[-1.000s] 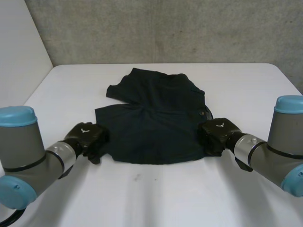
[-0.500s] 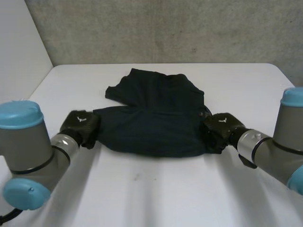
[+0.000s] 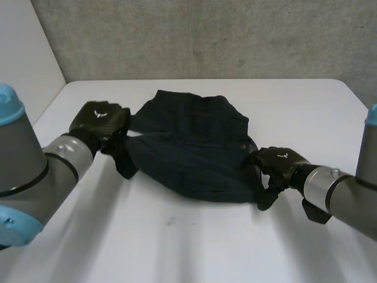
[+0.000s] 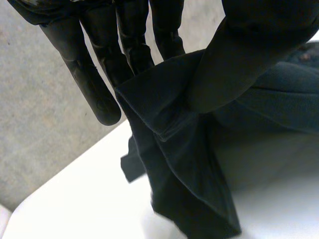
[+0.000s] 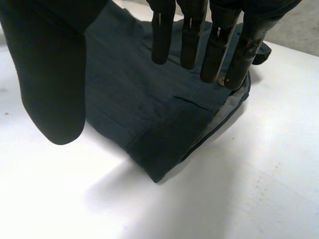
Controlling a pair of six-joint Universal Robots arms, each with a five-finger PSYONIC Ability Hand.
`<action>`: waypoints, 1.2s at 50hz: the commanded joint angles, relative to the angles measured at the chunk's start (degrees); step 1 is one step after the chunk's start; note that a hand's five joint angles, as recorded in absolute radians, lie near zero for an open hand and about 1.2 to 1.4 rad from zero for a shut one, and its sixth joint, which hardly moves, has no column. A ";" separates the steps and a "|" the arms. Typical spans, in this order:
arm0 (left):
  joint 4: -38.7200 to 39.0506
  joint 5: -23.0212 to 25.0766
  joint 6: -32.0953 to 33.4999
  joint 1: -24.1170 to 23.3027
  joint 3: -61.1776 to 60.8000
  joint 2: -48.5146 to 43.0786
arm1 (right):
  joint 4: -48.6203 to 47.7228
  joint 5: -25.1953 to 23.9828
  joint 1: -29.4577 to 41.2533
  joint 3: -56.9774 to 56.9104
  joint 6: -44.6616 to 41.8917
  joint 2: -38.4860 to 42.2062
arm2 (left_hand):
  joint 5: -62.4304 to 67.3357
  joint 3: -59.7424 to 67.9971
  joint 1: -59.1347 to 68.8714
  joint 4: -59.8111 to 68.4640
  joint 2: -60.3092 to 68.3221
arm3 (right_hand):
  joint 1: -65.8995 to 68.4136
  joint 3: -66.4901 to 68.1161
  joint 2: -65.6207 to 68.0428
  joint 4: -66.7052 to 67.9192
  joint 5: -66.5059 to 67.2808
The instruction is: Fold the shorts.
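Dark navy shorts (image 3: 194,156) lie bunched in the middle of the white table (image 3: 177,247). My left hand (image 3: 100,121) is at their left corner and holds it raised off the table. In the left wrist view the thumb (image 4: 249,50) pinches a fold of the shorts (image 4: 184,164) against the fingers, and the cloth hangs down from there. My right hand (image 3: 277,165) is at the shorts' right edge, fingers straight and pointing down. In the right wrist view its fingers (image 5: 192,35) and thumb stand apart above the shorts (image 5: 149,99), holding nothing.
A grey wall (image 3: 206,35) runs behind the table's far edge. Bare white table lies in front of the shorts and on both sides of them.
My left hand closed on the left corner and lifted it. My right hand let go of the right edge and opened. The near hem drew back.
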 commanded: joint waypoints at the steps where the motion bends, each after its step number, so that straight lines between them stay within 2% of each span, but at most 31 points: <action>1: -3.37 -0.12 -5.26 -2.63 7.40 0.55 | -11.78 0.95 0.75 6.29 9.62 0.33 | 13.57 12.11 17.77 11.30 11.43 | 3.79 1.31 0.25 1.81 1.59; 5: -4.78 -0.20 -5.97 -3.07 10.57 0.55 | -13.27 0.95 3.65 6.29 11.12 2.87 | 13.57 12.11 17.77 11.30 11.43 | 4.46 1.98 0.92 2.48 2.26; 15: -7.07 -0.47 -6.15 -5.44 14.36 -0.15 | -19.78 2.44 5.15 4.89 11.91 7.62 | 13.57 12.11 17.77 11.30 11.43 | 12.86 10.37 9.31 10.87 10.66; 18: -7.07 -0.56 -6.85 -5.36 14.79 -0.15 | -20.05 3.15 6.03 2.95 11.56 9.90 | 13.57 12.11 17.77 11.30 11.43 | 36.50 34.02 32.95 34.51 34.30; 20: -7.15 -0.56 -7.29 -5.18 14.80 -0.06 | -20.05 5.24 5.68 1.81 11.65 10.70 | 13.57 12.11 17.77 11.30 11.43 | 59.62 57.13 56.07 57.63 57.42; 24: -7.42 -0.47 -6.94 -4.74 13.66 0.11 | -20.14 9.47 5.33 0.76 8.85 8.43 | 13.57 12.11 17.77 11.30 11.43 | 59.75 57.26 56.20 57.76 57.55; 26: -8.03 -0.47 -6.85 -4.57 13.04 0.11 | -19.61 9.65 5.24 0.23 5.95 5.79 | 13.57 12.11 17.77 11.30 11.43 | 59.75 57.26 56.20 57.76 57.55; 29: -10.31 -0.38 -6.06 -3.16 10.58 0.29 | -16.63 9.21 5.06 -1.00 -3.00 -1.67 | 13.57 12.11 17.77 11.30 11.43 | 59.75 57.26 56.20 57.76 57.55; 33: -15.84 -0.03 -1.68 -0.26 5.85 0.73 | -4.97 7.55 3.40 -4.16 -16.35 -10.11 | 13.57 12.11 17.77 11.30 11.43 | 59.75 57.26 56.20 57.76 57.55; 40: -20.42 0.23 2.55 -0.17 -2.33 2.04 | 14.37 7.37 2.34 -9.61 -26.92 -12.59 | 13.57 12.11 17.77 11.30 11.43 | 59.75 57.26 56.20 57.76 57.55; 43: -20.43 0.06 2.73 -0.61 -4.89 2.75 | 18.44 6.84 2.34 -9.53 -28.51 -12.06 | 13.57 12.11 17.77 11.30 11.43 | 59.75 57.26 56.20 57.76 57.55; 49: -17.18 -0.03 2.90 -1.40 -4.37 0.12 | 19.59 8.33 3.13 -10.23 -30.28 -1.35 | 13.57 12.11 17.77 11.30 11.43 | 59.75 57.26 56.20 57.76 57.55; 56: -9.36 -0.91 5.27 -1.40 4.31 -12.95 | 17.14 10.00 3.22 -15.31 -29.67 8.66 | 13.57 12.11 17.77 11.30 11.43 | 59.75 57.26 56.20 57.76 57.55; 60: -8.82 -2.92 7.90 -2.01 13.26 -18.76 | 11.97 11.23 3.83 -21.37 -28.18 10.26 | 13.57 12.11 17.77 11.30 11.43 | 59.75 57.26 56.20 57.76 57.55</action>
